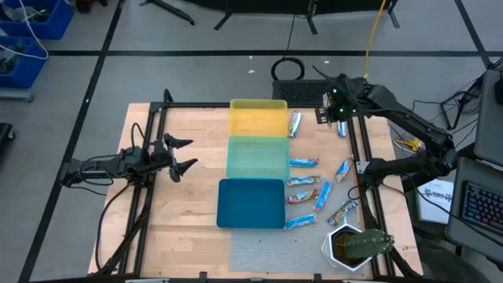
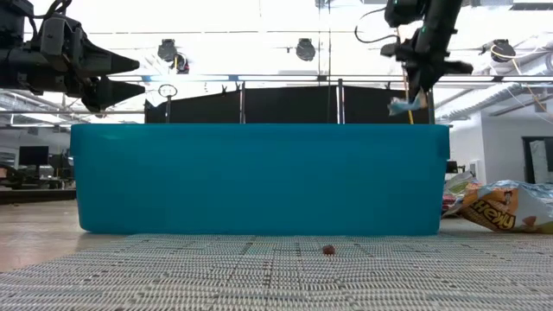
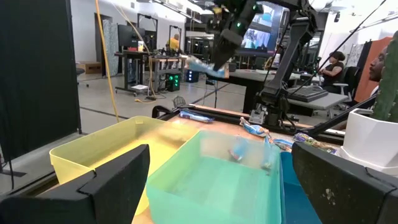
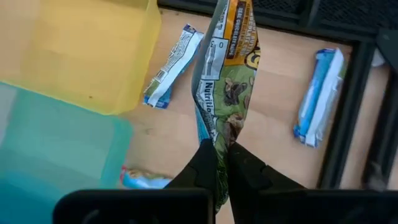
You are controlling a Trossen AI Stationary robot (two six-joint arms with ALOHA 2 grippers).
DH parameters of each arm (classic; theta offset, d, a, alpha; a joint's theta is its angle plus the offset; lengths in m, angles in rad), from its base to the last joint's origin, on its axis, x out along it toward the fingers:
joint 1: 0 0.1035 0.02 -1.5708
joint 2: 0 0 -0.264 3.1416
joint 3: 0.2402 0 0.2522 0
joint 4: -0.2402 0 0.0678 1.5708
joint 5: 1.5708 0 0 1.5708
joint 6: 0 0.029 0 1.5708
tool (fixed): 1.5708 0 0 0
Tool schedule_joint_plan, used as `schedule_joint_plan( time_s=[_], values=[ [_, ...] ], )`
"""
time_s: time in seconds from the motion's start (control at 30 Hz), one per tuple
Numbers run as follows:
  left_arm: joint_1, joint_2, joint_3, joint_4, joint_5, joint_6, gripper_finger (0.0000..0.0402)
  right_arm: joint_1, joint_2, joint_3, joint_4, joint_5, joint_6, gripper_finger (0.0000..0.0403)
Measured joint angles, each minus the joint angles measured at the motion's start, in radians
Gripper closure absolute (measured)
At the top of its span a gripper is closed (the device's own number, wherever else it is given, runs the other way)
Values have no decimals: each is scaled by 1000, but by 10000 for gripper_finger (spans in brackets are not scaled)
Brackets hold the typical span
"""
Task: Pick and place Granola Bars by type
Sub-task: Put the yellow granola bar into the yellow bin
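**Right gripper holding a bar aloft**

The right gripper (image 4: pixel 217 163) is pinching a bar (image 4: pixel 225 81) by one end, hanging it above the tabletop (image 1: pixel 181 212) just beside the yellow tray (image 1: pixel 258 118). Other bars (image 1: pixel 302 163) are lying to the right of the trays. The left gripper (image 1: pixel 182 155) is hovering, fingers spread, left of the green tray (image 1: pixel 257 156).

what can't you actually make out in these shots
- Low view: the blue plastic tray walls off the table behind it.
- Right wrist view: the shiny wrapped bar clamped in the right gripper has crumpled print, brand unreadable.
- High view: wrapper types too small to tell.
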Motion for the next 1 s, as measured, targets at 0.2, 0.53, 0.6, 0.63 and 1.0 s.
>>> schedule_joint_plan(
  time_s=[0.2, 0.53, 0.6, 0.63, 1.0],
  values=[
    [0, 0, 0, 0, 0, 0, 9, 0, 22, 125, -106, -12, 70, 397],
    [0, 0, 0, 0, 0, 0, 9, 0, 97, 277, -145, -11, 136, 398],
    [0, 0, 0, 0, 0, 0, 9, 0, 114, 313, -146, -8, 137, 398],
    [0, 0, 0, 0, 0, 0, 9, 0, 124, 331, -147, -6, 137, 398],
    [0, 0, 0, 0, 0, 0, 9, 1, 264, 451, -119, -11, 149, 398]
  ],
)
